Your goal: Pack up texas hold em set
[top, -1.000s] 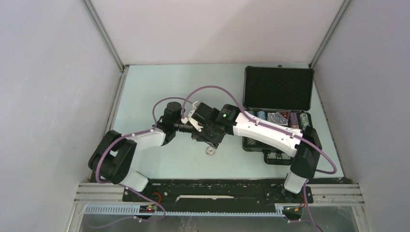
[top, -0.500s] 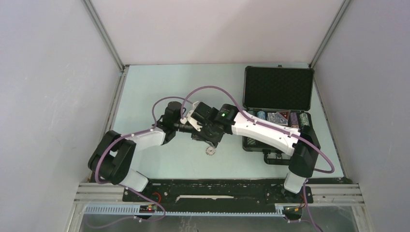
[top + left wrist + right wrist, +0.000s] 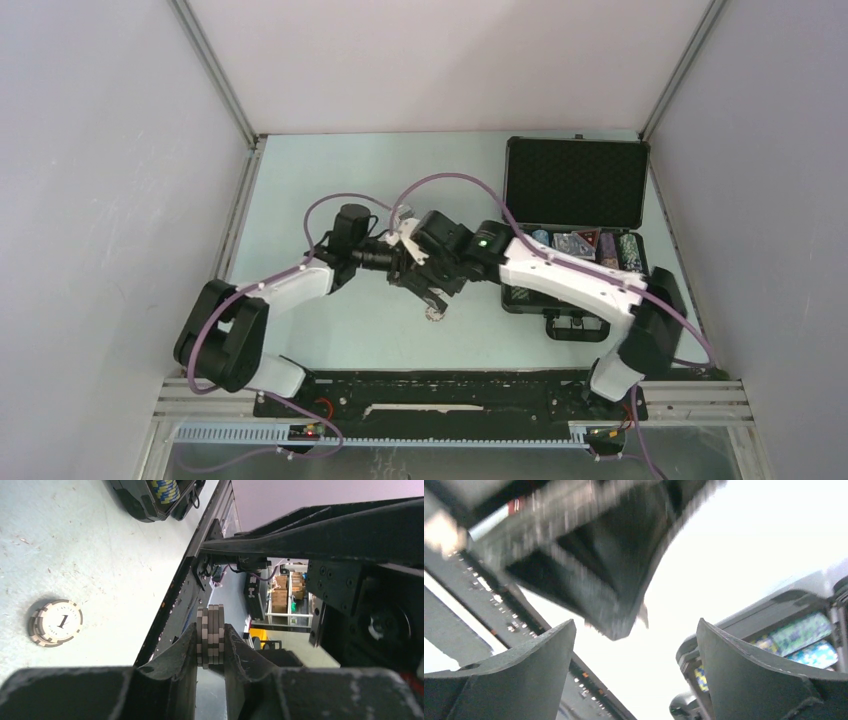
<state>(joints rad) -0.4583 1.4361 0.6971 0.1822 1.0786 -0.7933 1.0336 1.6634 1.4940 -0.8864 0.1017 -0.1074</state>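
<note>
We judge this a hand-over: the left end effector (image 3: 210,647) clamps a grey-striped chip stack (image 3: 210,617), and the right end effector (image 3: 635,625) gapes empty. Next, we need the right to grip the stack squarely.

Right gripper (image 3: 635,625) spread wide; case (image 3: 744,614) holding chips (image 3: 804,631) at right.

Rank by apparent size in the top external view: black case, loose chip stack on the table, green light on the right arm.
Largest: black case
Next: loose chip stack
Smallest: green light
</note>
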